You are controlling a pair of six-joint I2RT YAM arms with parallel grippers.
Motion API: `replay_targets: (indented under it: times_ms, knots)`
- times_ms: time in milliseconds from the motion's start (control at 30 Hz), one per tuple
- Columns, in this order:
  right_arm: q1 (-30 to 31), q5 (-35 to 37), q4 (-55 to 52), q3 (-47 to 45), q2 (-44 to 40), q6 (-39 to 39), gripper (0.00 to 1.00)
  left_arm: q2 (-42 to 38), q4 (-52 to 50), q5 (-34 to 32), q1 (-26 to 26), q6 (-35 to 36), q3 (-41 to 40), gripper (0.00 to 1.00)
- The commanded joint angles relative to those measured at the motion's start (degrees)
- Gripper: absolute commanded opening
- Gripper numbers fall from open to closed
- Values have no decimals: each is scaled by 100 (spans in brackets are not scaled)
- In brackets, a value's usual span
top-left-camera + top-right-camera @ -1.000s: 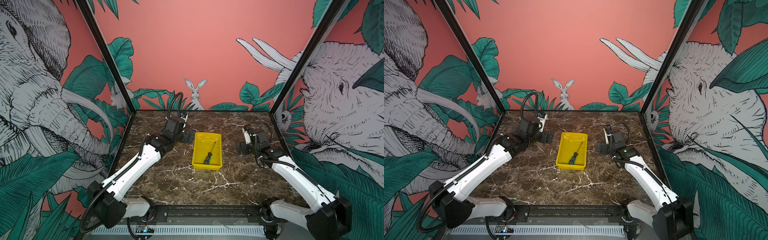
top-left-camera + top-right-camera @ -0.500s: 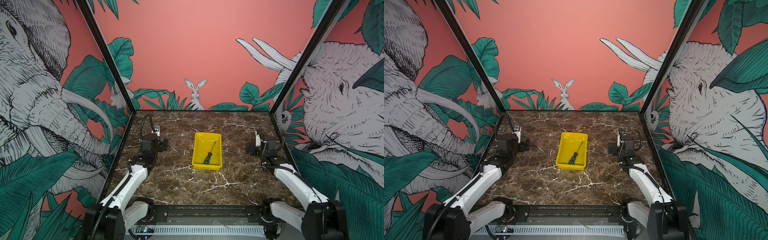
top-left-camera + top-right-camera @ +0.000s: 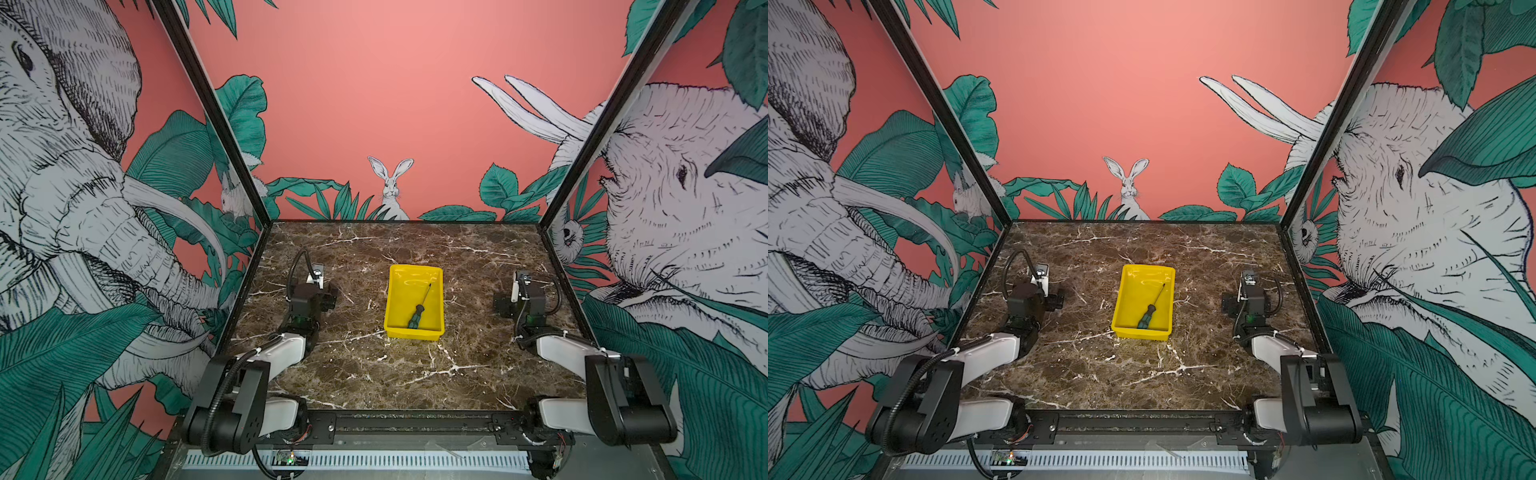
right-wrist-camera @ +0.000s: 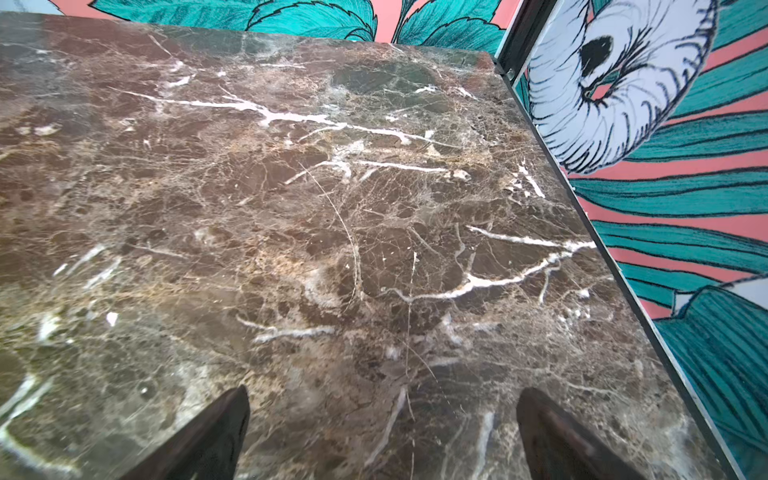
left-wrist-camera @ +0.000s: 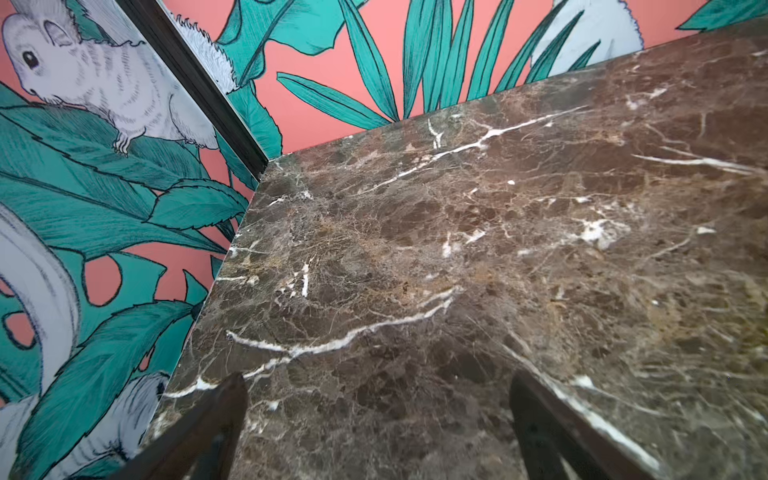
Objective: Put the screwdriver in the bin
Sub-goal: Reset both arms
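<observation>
We have pulled both arms back. The screwdriver lies in the bin. Our left gripper and right gripper spread wide, holding nothing. The job looks done.

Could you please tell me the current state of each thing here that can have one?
screwdriver: lying inside the bin, handle at its near end, untouched
bin: upright on the table, holding only the screwdriver
left gripper: open, empty, clear of the bin
right gripper: open, empty, clear of the bin
</observation>
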Motion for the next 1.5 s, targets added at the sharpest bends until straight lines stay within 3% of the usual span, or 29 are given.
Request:
replay_targets:
  times_ms: [0, 200, 267, 333, 433, 500, 600, 933, 1067, 1233, 1467]
  knots:
    - [-32, 106, 913, 3, 125, -114, 99, 278, 932, 158, 98, 36, -145, 99]
    - [-110, 99, 2351, -282, 866, -185, 99, 1029, 1438, 372, 187, 5, -6, 99]
    - [-116, 108, 3035, -384, 1235, -221, 99, 965, 1077, 557, 320, -132, 90, 99]
    - [-127, 144, 2551, -308, 1078, -152, 99, 1055, 1199, 1032, 548, -248, 62, 99]
    - [-121, -166, 2645, -277, 1144, -277, 99, 1463, 1814, 1359, 709, -303, 4, 100]
    - [-120, -402, 2619, -239, 1167, -355, 99, 1305, 1241, 1479, 721, -308, 106, 100]
    - [-124, -427, 2434, -149, 1172, -355, 99, 1416, 1428, 1686, 815, -343, 122, 100]
    - [-122, -341, 2552, -210, 1160, -353, 99, 1359, 1203, 1732, 850, -366, 180, 100]
    - [-117, -662, 2623, -245, 1156, -483, 99, 1348, 1205, 1737, 850, -369, 180, 100]
    - [-112, -171, 2678, -285, 1149, -298, 99, 1351, 1196, 1732, 856, -369, 180, 100]
    - [-115, -357, 2460, -160, 1164, -344, 99, 1350, 1196, 1732, 849, -369, 180, 100]
